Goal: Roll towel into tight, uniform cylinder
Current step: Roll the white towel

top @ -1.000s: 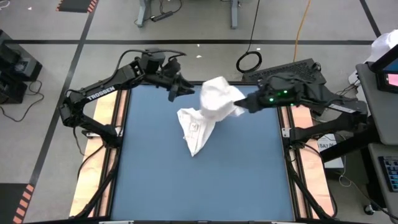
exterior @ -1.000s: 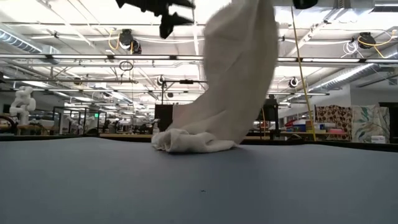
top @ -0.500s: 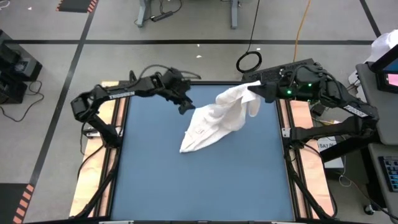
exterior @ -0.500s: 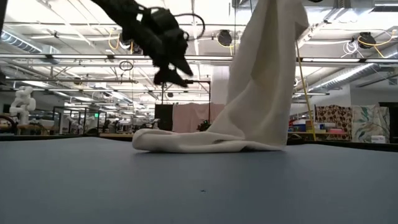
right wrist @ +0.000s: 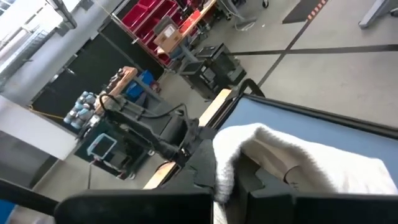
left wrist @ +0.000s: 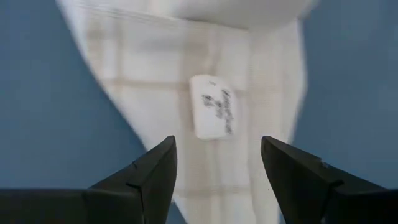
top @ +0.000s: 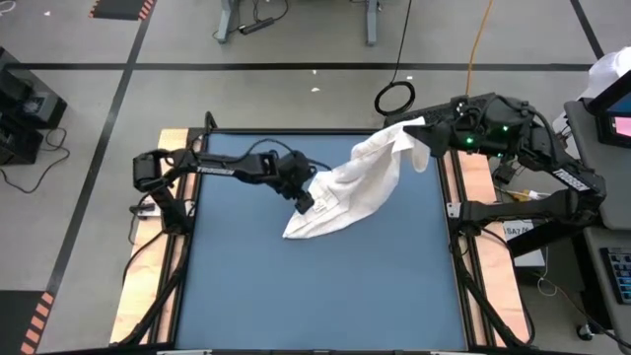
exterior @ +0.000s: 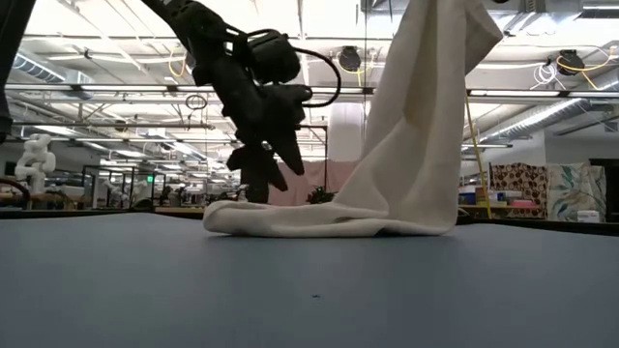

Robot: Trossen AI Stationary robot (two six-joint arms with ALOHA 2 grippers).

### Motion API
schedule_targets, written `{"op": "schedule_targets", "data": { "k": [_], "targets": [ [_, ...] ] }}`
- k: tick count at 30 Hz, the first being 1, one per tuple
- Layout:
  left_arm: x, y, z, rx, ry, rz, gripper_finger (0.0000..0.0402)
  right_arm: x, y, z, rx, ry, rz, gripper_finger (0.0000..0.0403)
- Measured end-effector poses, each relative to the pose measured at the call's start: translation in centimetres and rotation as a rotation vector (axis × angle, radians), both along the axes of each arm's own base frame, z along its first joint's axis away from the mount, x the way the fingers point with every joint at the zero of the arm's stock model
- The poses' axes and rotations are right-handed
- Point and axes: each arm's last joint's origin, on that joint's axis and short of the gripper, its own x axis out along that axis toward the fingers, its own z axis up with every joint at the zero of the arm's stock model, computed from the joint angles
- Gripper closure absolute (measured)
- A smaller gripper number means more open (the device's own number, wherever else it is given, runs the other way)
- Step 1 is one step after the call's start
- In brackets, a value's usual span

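The white towel (top: pixel 350 187) slants down from my right gripper (top: pixel 422 140), which is shut on its upper end above the table's far right corner. Its lower end (exterior: pixel 290 220) lies bunched on the blue table (top: pixel 246 286) near the middle. My left gripper (top: pixel 308 202) hovers open just over that lower end, pointing steeply down. In the left wrist view its fingers (left wrist: pixel 155 171) stand on either side of the towel's small sewn label (left wrist: pixel 213 107). I cannot tell whether they touch the cloth. My right gripper pinches the towel's upper end (right wrist: pixel 227 171) between its two shut fingers, which lie nearly level. The bunched cloth bulges out past the fingers, and the layers cannot be counted. The towel hangs down and away from the hold, with its lower end (top: pixel 296 229) resting on the table.
Wooden rails (top: pixel 158 247) run along the table's left and right sides. A black cable loop (top: pixel 394 97) lies on the floor beyond the far edge. Equipment (top: pixel 611 99) stands at the right. The table's near half is bare blue surface.
My left gripper has come down from high at the far left and moved toward the towel's lower end, tipping to point steeply down. My right gripper has drawn back toward the far right corner with the towel's upper end. The towel is stretched out longer, its lower end staying on the table.
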Motion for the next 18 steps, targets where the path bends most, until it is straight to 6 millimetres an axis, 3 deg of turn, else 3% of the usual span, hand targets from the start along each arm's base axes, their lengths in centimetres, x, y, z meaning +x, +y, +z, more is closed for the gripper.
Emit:
{"op": "schedule_targets", "data": {
  "k": [6,9,12,16,18],
  "targets": [
    [1.2,-1.4,-3.3,0.021,0.100,0.066,0.0171,0.0,-0.1,0.1,-0.038,0.005,0.053,0.0402],
    [1.8,-1.8,-5.0,0.026,0.125,0.066,0.0197,0.1,-0.1,0.2,-0.065,-0.001,0.080,0.0402],
    [2.1,-1.9,-5.4,0.035,0.126,0.082,0.0259,0.1,0.0,0.2,-0.073,-0.001,0.111,0.0402],
    [1.9,-2.0,-4.4,0.047,0.114,0.093,0.0376,0.1,0.1,0.2,-0.071,-0.004,0.139,0.0402],
    [1.9,-2.0,-3.1,0.059,0.087,0.097,0.0384,0.1,0.1,0.3,-0.084,-0.008,0.152,0.0402]
  ]
}}
